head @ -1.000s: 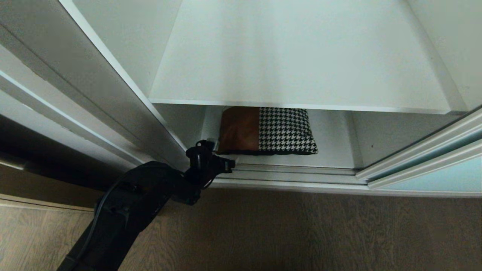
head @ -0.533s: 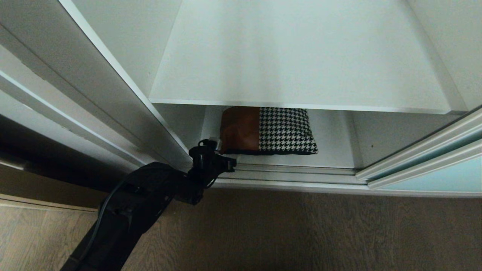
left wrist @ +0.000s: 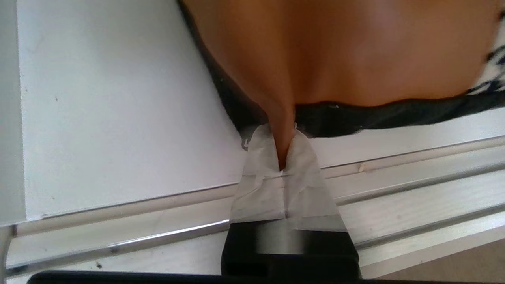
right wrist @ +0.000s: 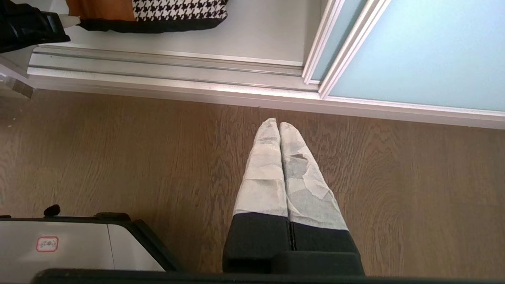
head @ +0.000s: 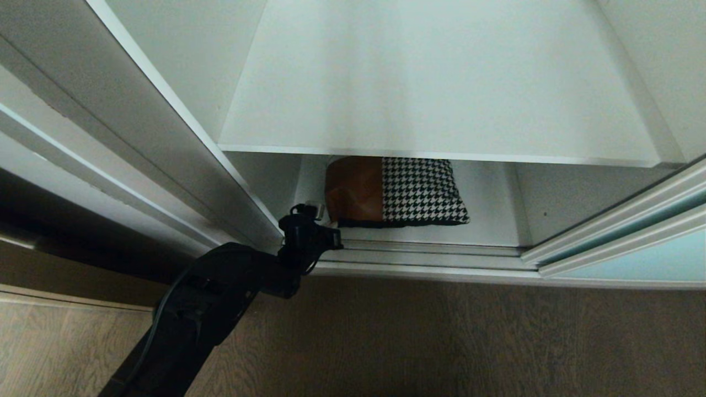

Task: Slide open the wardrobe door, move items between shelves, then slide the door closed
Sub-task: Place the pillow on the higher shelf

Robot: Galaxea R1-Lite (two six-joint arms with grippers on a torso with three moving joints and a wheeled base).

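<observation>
The cushion lies on the lower white shelf [head: 491,220], rust-brown on the left, houndstooth on the right, black along the front. My left gripper [head: 317,212] reaches in at the cushion's front left corner. In the left wrist view the taped fingers [left wrist: 260,157] are shut on a pinched fold of the rust-brown fabric [left wrist: 355,51]. The upper shelf [head: 436,82] is bare. The sliding wardrobe door [head: 634,259] stands pushed to the right, leaving the compartment open. My right gripper [right wrist: 279,125] hangs shut over the wooden floor, holding nothing.
The silver door track [head: 430,256] runs along the wardrobe's front edge, just under my left wrist. The wardrobe's left wall and frame [head: 165,160] stand close beside the left arm. Wooden floor [head: 469,342] lies in front. Part of my base [right wrist: 59,244] shows by the right arm.
My left arm has edged a little further in toward the cushion's corner, and the cushion has shifted slightly to the right. The right arm has stayed still.
</observation>
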